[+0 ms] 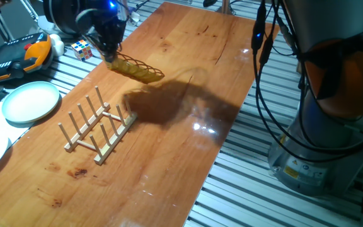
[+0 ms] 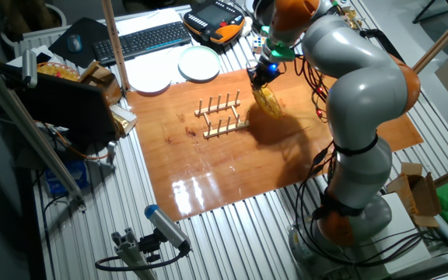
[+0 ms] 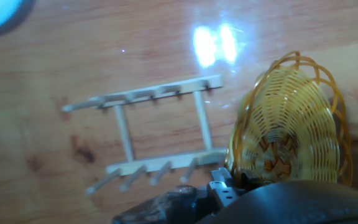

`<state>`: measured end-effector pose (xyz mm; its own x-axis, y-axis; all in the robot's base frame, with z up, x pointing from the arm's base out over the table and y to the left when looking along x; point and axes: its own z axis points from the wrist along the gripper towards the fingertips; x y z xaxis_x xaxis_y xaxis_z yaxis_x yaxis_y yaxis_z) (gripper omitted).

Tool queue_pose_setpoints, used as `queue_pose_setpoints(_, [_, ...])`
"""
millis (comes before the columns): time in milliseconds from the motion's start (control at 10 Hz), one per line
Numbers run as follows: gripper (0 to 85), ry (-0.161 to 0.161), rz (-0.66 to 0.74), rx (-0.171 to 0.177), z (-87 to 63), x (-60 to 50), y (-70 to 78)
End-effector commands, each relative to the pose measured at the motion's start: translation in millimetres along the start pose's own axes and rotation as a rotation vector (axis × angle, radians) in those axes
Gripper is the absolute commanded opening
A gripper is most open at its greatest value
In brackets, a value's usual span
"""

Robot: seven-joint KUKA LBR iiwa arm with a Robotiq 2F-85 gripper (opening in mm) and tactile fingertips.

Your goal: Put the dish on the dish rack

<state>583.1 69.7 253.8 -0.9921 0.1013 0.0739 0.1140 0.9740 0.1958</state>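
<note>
Dish held in the air beside the rack.

The claw (image 1: 112,58) is clamped on the rim of the amber dish (image 1: 137,68), which hangs tilted above the wooden bench (image 1: 188,82), off to one side of the empty dish rack (image 1: 97,128); farther off, a pale plate (image 1: 31,102) lies past the bench's edge.

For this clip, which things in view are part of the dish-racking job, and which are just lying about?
Part of the job:
- dish, amber, openwork rim, held above the table
- dish rack, empty, on the table
- gripper, shut on the dish's edge

Lying about:
- pale plate left of the rack
- Rubik's cube
- keyboard
- orange-black pendant
</note>
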Motion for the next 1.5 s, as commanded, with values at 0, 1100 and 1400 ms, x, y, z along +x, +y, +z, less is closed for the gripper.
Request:
queue_pose_setpoints(0, [0.7, -0.003, -0.016, -0.017, -1.4, 0.3, 2.5])
queue_pose_setpoints(1100, [0.7, 0.012, -0.029, -0.111, -21.7, 10.2, 20.2])
queue_pose_setpoints(1400, [0.7, 0.033, 0.023, -0.14, -24.7, 11.2, 18.5])
